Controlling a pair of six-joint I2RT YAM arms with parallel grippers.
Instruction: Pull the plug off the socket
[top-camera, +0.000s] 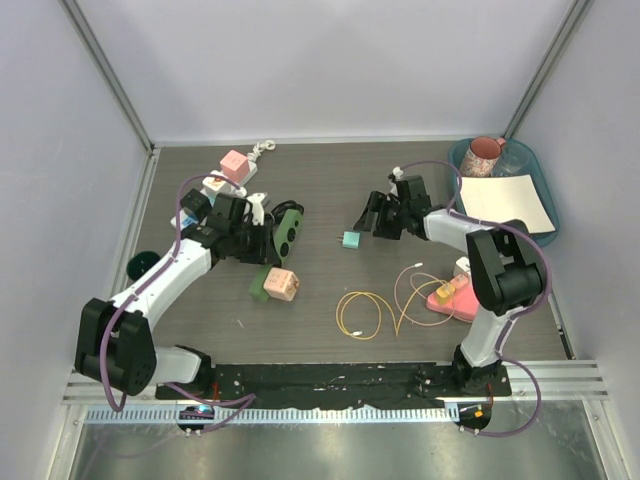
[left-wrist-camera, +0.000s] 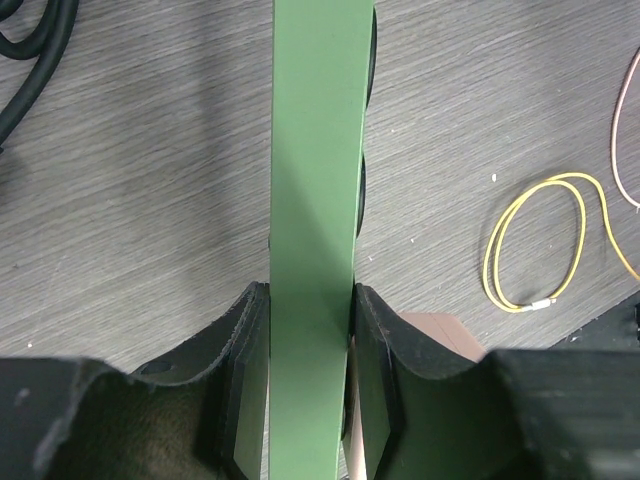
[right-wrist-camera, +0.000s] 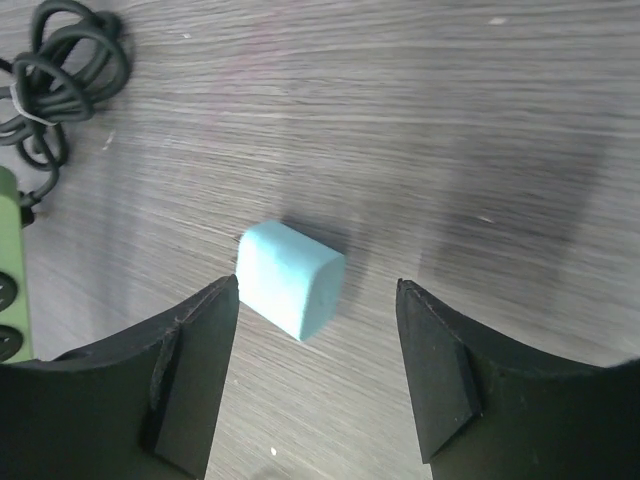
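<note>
The left gripper is closed tight on the green socket strip. In the left wrist view both fingers press flat on the two long sides of the strip, and the strip runs straight away from them, toward 12 o'clock in that picture. From above, this gripper and the strip are in the left half of the table, and the strip points toward 1 o'clock.

The right gripper has its jaws well apart and holds nothing. In the right wrist view the teal plug lies on the table just past the fingertips, in the gap between them. It is much nearer to the finger on the left of the picture than to the other one. I cannot tell if it touches that finger. The other finger is clearly apart from it.

From above, the plug lies at about 8 o'clock from the right gripper, close to it. The socket strip is at about 9 o'clock from the plug and apart from it, with bare table between them.

A black cable lies in a bundle at 10 o'clock in the right wrist view. A yellow cable makes a loop at 6 o'clock from the plug, nearer to the arm bases.
</note>
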